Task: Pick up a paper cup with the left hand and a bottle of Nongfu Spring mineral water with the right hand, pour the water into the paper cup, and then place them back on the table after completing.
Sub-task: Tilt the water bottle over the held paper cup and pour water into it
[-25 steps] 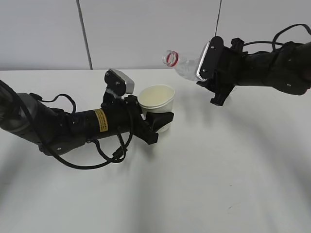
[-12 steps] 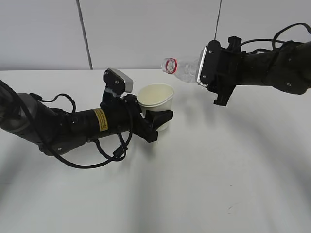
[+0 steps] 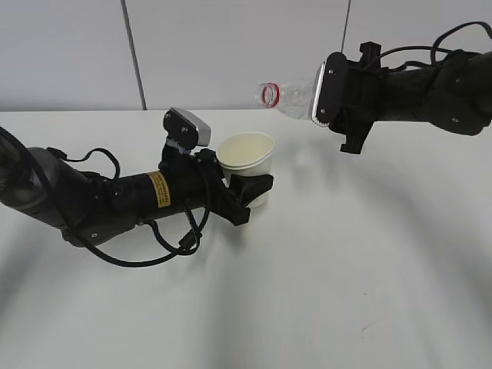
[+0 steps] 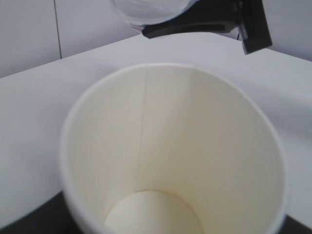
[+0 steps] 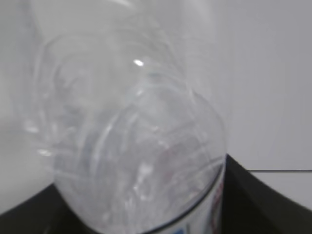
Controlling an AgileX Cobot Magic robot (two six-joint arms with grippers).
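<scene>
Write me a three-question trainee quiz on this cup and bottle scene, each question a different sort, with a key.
1. True or false: the bottle lies nearly level in the right hand, open mouth pointing left.
2. Multiple choice: the paper cup is A) lying on its side, B) upright in the left hand, C) standing alone on the table.
3. Fill in: in the left wrist view, the cup's inside looks ____.

Key: 1 true; 2 B; 3 dry, no water showing.
</scene>
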